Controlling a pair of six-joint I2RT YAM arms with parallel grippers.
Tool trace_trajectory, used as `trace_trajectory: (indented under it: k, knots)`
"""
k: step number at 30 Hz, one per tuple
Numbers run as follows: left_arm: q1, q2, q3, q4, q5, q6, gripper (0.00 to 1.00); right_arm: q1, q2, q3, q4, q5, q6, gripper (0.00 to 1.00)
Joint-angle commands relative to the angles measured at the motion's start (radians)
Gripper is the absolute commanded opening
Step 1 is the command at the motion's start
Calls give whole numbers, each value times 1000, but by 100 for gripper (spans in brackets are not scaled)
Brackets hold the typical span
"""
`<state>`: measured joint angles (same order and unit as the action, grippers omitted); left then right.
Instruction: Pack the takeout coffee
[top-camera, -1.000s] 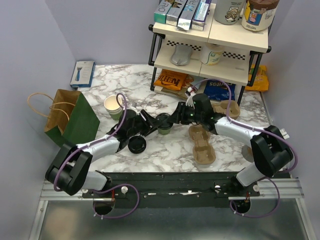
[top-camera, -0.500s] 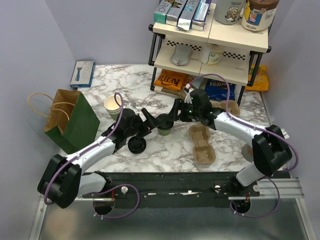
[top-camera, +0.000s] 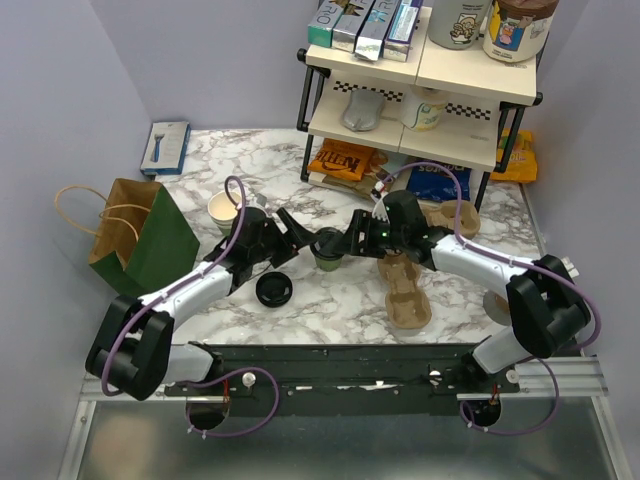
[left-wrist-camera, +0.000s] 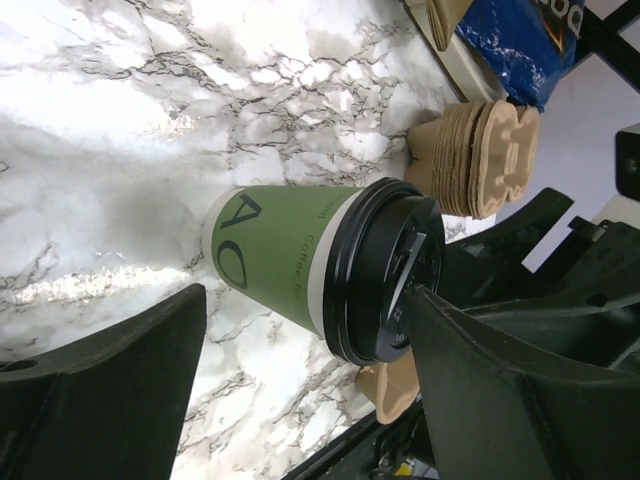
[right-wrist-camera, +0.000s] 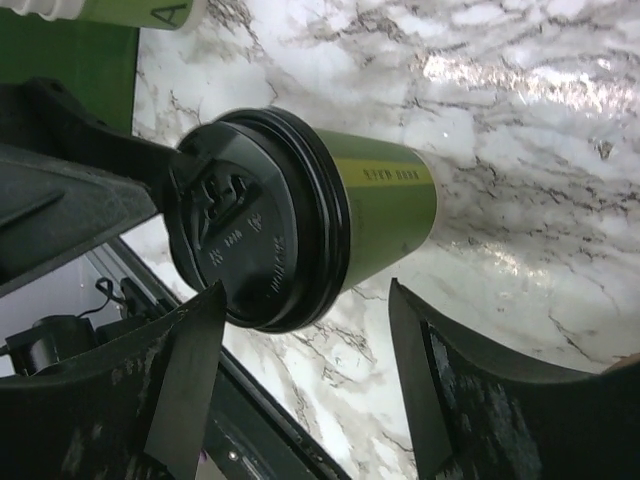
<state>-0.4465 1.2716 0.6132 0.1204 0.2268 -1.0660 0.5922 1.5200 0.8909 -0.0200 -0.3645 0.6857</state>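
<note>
I see the green cup (top-camera: 328, 258) upright on the bench (top-camera: 340, 302), black lid (left-wrist-camera: 385, 270) fitted. Left claw (left-wrist-camera: 305, 300) and right claw (right-wrist-camera: 305, 292) both gape wide beside it

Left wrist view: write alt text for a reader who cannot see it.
A green paper cup with a black lid stands on the marble table between the open fingers of the left gripper, one fingertip at the lid. Brown moulded-pulp cup carriers lie stacked beyond it.
</note>
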Motion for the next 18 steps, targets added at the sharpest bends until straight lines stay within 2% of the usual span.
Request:
trace_trajectory:
  k: [1, 5, 9, 10, 14, 16, 18]
  knots:
    - [11, 44, -20, 120, 86, 2, 82, 9, -1, -33, 55, -5, 37, 72]
    - [11, 92, -38, 174, 112, -9, 71, 8, 14, -27, 55, 4, 43, 69]
    - [17, 109, -72, 214, 131, -31, 61, 8, 12, -35, 29, 44, 55, 59]
    - [20, 110, -81, 223, 137, -35, 59, 6, 14, -44, 29, 50, 63, 54]
    - [22, 112, -122, 277, 149, -66, 53, 3, 23, -61, 38, 58, 71, 48]
    - [22, 115, -151, 303, 151, -86, 51, 1, 32, -67, 46, 70, 74, 41]
    - [22, 127, -168, 327, 151, -100, 45, -3, 39, -78, 57, 73, 74, 39]
